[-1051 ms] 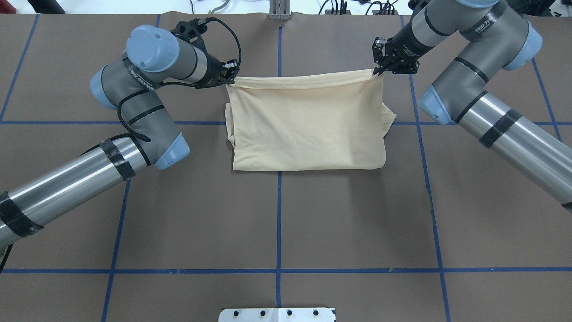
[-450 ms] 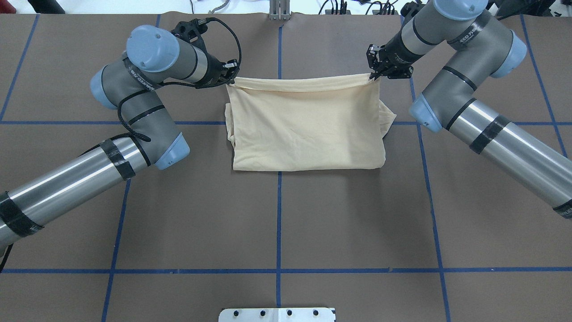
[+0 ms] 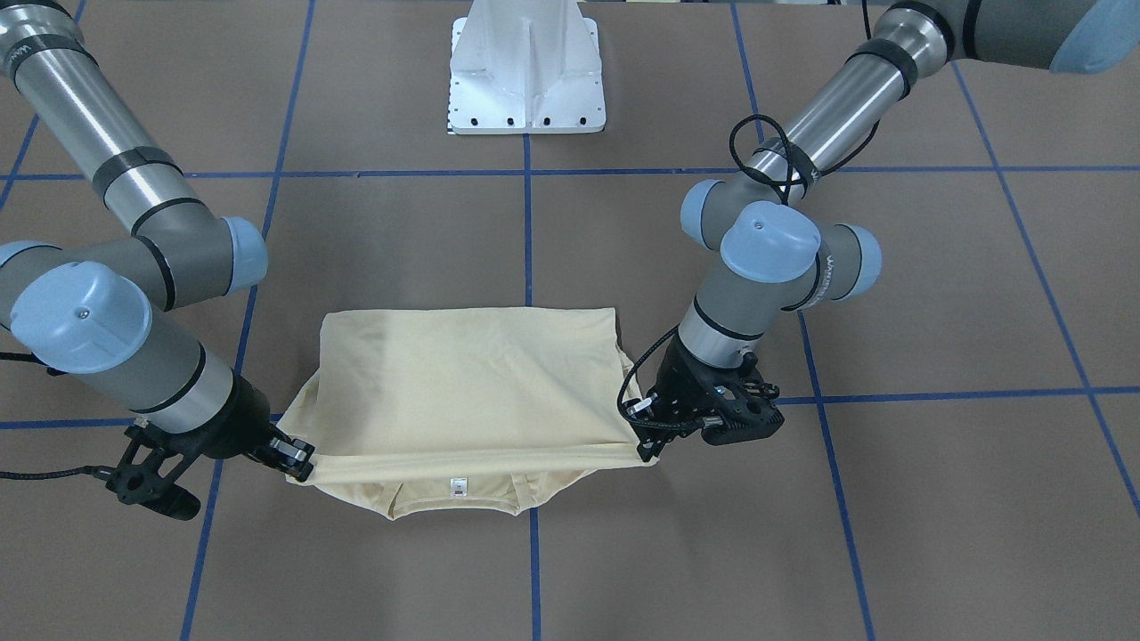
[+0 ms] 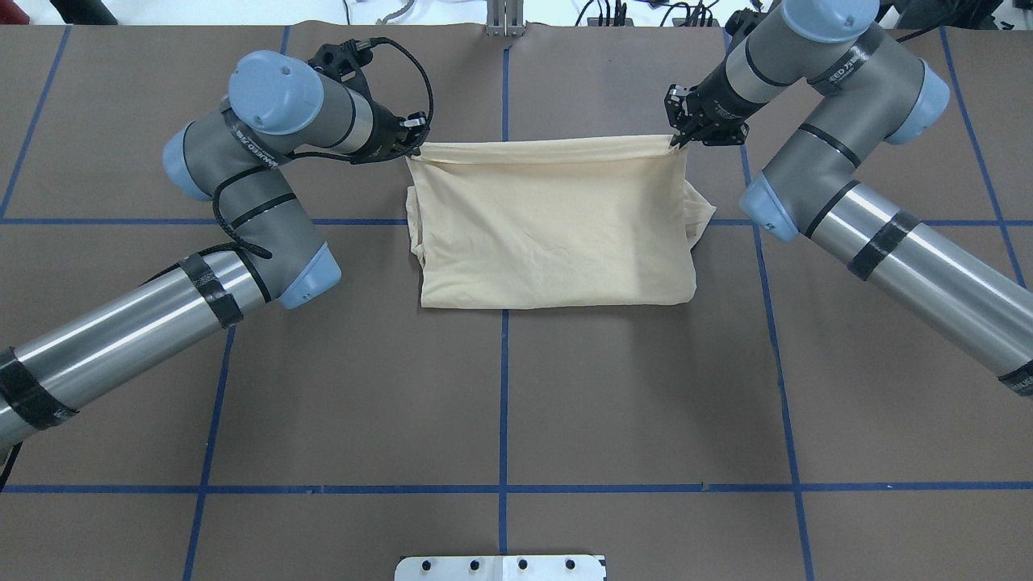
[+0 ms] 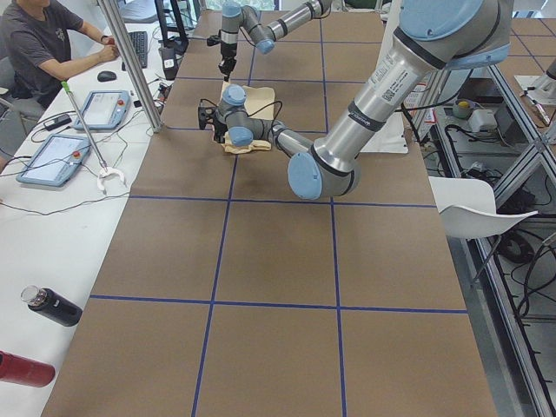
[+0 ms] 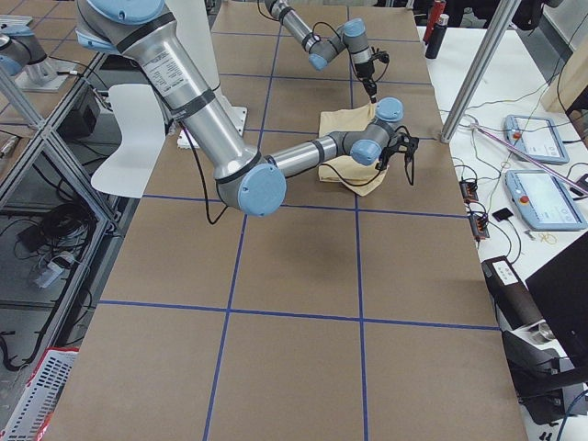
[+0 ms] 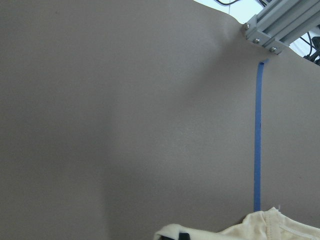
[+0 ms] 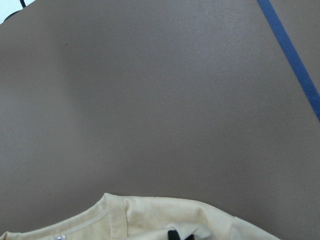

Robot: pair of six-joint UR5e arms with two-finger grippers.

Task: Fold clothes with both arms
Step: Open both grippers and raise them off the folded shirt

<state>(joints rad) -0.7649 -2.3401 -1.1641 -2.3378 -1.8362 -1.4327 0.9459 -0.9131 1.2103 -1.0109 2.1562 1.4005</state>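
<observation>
- One cream-yellow T-shirt (image 4: 549, 230), on one brown tabletop (image 4: 500, 403).
- Two robot arms: the left arm (image 4: 242, 181) and the right arm (image 4: 839, 165).
- Two black end effectors, one per arm: the left end effector (image 4: 415, 147) and the right end effector (image 4: 678, 140).
- One white pedestal base (image 3: 527, 67).
- One person (image 5: 43, 43), seated at one white side desk (image 5: 35, 234).
- Two teach pendants on that desk: the far pendant (image 5: 106, 109) and the near pendant (image 5: 48, 159).
- Two bottles: one black bottle (image 5: 52, 306) and one red bottle (image 5: 24, 368).
- One white chair (image 5: 465, 204).
</observation>
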